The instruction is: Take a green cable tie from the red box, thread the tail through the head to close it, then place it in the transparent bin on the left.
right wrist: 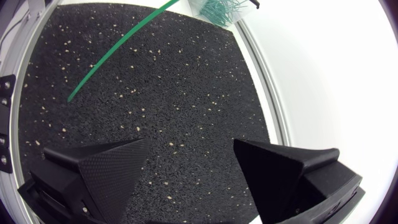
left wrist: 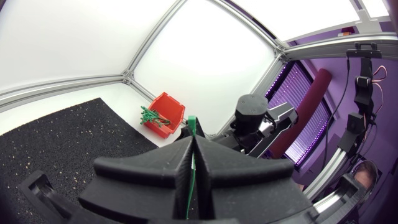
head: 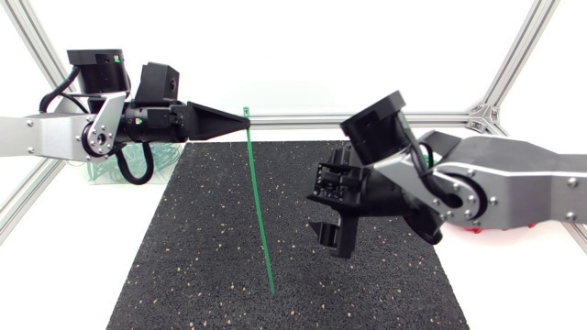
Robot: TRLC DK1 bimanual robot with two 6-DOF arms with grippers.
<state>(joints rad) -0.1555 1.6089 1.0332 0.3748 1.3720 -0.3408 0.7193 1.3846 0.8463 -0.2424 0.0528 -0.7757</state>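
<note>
Robotics lab bench, looking like test cell. Aluminium profile frame [head: 506, 62] enclosing white table [head: 55, 275]; black speckled rubber mat [head: 211, 247] covering work surface. Two grey-and-black robot arms, left arm [head: 46, 133] and right arm [head: 523, 179], hanging over mat from opposite sides. Red box [left wrist: 169, 111] sitting at table edge, holding green cable ties [left wrist: 152, 117].

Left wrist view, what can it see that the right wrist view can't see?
Only the left wrist view shows the red box and the left gripper shut on the green cable tie. Only the right wrist view shows the open right gripper, the transparent bin and the tie's free tip. Both show that cable tie and the black mat.
</note>
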